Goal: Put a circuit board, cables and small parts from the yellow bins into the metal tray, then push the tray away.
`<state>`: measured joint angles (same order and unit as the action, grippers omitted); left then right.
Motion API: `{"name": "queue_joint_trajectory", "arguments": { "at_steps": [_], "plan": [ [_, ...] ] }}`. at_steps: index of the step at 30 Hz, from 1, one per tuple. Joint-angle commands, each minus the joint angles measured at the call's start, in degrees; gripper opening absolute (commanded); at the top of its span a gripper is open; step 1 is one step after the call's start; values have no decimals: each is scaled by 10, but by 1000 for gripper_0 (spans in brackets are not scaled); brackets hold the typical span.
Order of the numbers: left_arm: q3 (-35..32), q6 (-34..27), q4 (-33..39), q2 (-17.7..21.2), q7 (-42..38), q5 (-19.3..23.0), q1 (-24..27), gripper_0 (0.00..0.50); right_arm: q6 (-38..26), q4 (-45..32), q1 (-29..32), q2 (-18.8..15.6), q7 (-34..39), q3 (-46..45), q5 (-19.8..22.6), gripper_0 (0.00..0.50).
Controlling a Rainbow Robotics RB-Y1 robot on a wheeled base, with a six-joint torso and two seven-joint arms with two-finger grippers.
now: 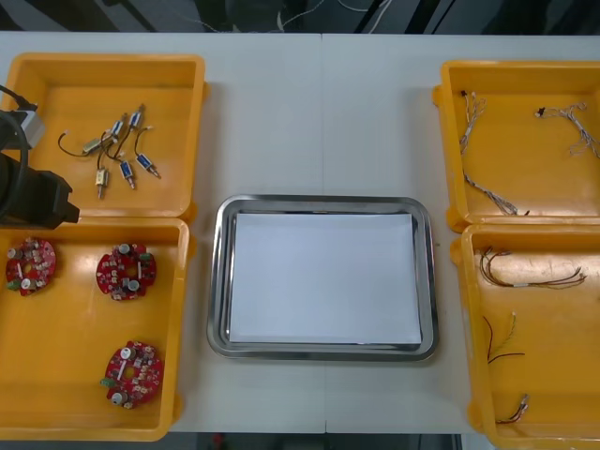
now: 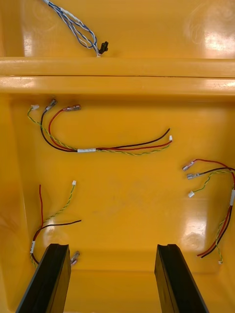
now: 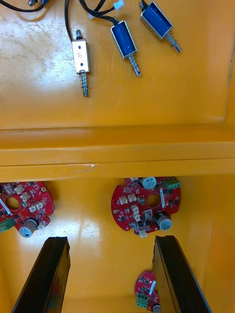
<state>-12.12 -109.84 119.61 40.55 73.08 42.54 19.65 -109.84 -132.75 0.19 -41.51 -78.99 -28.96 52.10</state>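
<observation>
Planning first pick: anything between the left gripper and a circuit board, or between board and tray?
Nothing visible. Left gripper, open, hangs above an uncovered circuit board; only the wall of the yellow bin lies between that and the metal tray, which holds nothing.

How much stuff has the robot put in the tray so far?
Nothing yet: the metal tray is bare white inside. Right now the left gripper hangs open over a circuit board, and the right gripper hangs open over the red and yellow cables. Both hold nothing. Still to do: the board, cables and small metal parts must go in, then the tray gets pushed away.
</observation>
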Motion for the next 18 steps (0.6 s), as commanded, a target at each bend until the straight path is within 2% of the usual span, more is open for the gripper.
{"name": "queue_joint_trajectory", "arguments": {
  "at_steps": [1, 18],
  "plan": [
    [0, -2, 12, 24, -55, 4, 10, 500, -2, -14, -5, -2, 1, 4, 4, 500],
    [0, -2, 12, 24, -55, 4, 10, 500, -2, -14, -5, -2, 1, 4, 4, 500]
  ]
}}
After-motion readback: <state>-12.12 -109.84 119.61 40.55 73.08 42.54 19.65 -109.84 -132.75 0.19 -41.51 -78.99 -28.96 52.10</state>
